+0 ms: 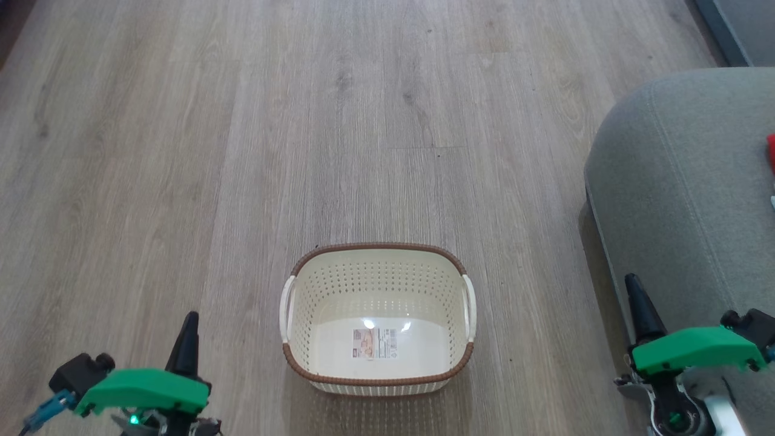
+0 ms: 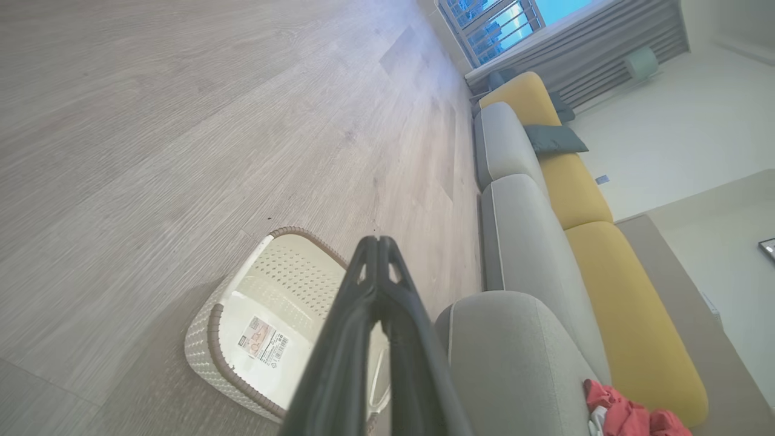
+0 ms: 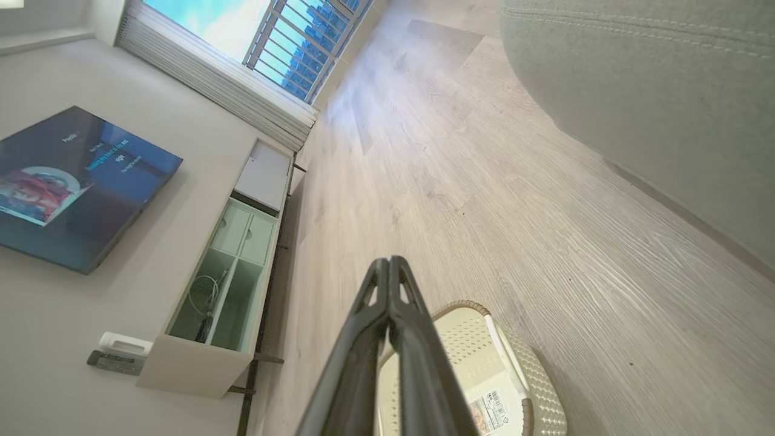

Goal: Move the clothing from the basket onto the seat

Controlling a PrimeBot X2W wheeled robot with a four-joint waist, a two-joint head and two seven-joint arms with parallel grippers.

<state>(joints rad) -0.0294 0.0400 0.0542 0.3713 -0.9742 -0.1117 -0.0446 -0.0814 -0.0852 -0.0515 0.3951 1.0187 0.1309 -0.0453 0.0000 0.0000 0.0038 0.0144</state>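
Note:
The cream basket (image 1: pixel 378 315) with a brown rim stands on the wood floor at bottom centre, holding nothing but its label sticker (image 1: pixel 375 343). The grey seat (image 1: pixel 684 200) fills the right side. Red clothing (image 2: pixel 629 418) with a bit of white lies on the seat (image 2: pixel 514 357) in the left wrist view, and a red sliver (image 1: pixel 771 154) shows at the head view's right edge. My left gripper (image 1: pixel 189 324) is shut and empty, left of the basket (image 2: pixel 260 333). My right gripper (image 1: pixel 634 287) is shut and empty, over the seat's front edge.
A long sofa with yellow and grey cushions (image 2: pixel 575 194) runs toward a window. A TV (image 3: pixel 66 181) hangs on the wall above a low cabinet (image 3: pixel 230 272) across the room. Bare wood floor (image 1: pixel 303 121) stretches beyond the basket (image 3: pixel 478 375).

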